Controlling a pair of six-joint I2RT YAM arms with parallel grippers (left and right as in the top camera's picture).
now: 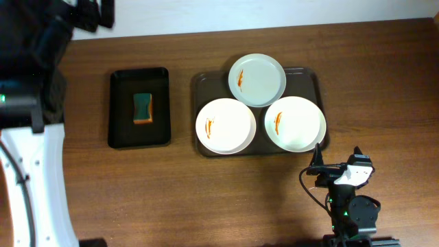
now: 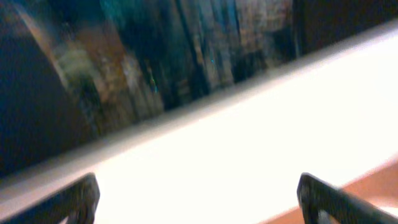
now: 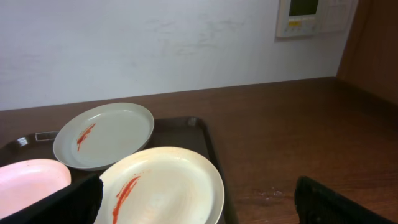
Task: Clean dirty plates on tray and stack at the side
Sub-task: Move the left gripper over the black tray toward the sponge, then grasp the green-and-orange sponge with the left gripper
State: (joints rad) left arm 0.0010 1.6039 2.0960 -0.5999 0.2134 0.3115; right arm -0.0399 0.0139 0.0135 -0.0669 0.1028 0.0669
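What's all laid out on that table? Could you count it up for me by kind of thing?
white plates, each with an orange smear: 3
trays: 2 (brown tray, black tray)
sponge: 1
Total: 6

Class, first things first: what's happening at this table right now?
Nothing is being handled yet. Three round white plates, each with an orange-red smear, sit on the large dark brown rectangular tray. A green sponge lies in the smaller black tray beside it. The right gripper is open and empty, facing the plates. The left gripper is open and empty too, and its view is blurred.
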